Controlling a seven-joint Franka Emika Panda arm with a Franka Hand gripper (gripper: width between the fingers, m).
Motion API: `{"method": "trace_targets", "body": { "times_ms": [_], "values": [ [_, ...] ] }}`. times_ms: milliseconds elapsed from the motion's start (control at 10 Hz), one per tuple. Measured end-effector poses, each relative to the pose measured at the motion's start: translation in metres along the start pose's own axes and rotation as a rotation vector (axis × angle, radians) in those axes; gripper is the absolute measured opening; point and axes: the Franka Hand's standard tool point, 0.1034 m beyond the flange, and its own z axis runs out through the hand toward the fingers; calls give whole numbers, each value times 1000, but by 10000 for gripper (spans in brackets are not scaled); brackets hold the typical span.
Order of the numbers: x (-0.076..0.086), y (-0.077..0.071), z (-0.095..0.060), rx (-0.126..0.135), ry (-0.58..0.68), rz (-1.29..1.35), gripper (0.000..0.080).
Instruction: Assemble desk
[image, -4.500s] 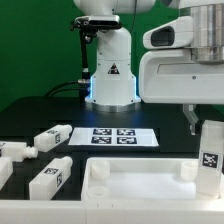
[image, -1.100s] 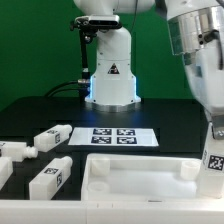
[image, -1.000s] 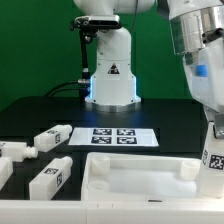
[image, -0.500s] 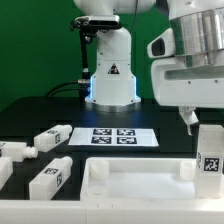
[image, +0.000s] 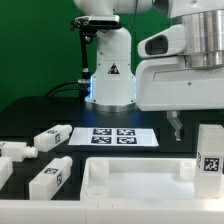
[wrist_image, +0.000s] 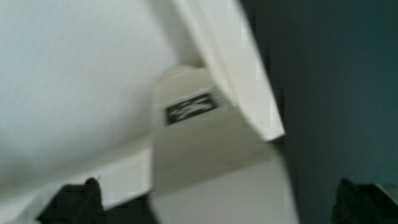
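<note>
Exterior view: arm (image: 110, 70) base sits back centre, and its hand block (image: 185, 72) hangs over the exterior view's right. One finger (image: 177, 126) shows below the block, in the air. It is just beside the upright leg (image: 208, 152), on that leg's left in this view, with no contact.

The upright leg stands at the right end of the desk panel (image: 140, 180), tag facing the camera. Can't tell from here whether it's seated in the panel. The desk panel lies flat, rim up, at the front of the black tabletop (image: 40, 112). The marker board (image: 122, 137) lies flat just behind it.

Loose legs lie on their sides at the left:
- first leg (image: 52, 135), near the marker board
- second leg (image: 50, 178), just beside the panel's left end
- third leg (image: 15, 150) and fourth leg (image: 3, 172), at the frame edge, the fourth cut off

Wrist view: blurred. The dark fingertips (wrist_image: 75, 203) sit at opposite edges of the picture, far apart. The upright leg (wrist_image: 214, 170) is between them with a clear gap on each side. Jaws are spread wide and grip nothing.

The leg's tag (wrist_image: 191, 107) is visible. The desk panel (wrist_image: 71, 70) fills one side, its rim running diagonally to the leg. The dark tabletop (wrist_image: 347, 90) fills the other side.
</note>
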Motion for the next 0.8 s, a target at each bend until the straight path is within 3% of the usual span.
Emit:
{"method": "trace_targets", "body": {
  "times_ms": [100,500,800],
  "values": [
    [0,-2,3,-10,-8,-47,649],
    [0,-2,4,-7,-8,23,649],
    [0,-7,2,21,-8,423,649]
  ]
}}
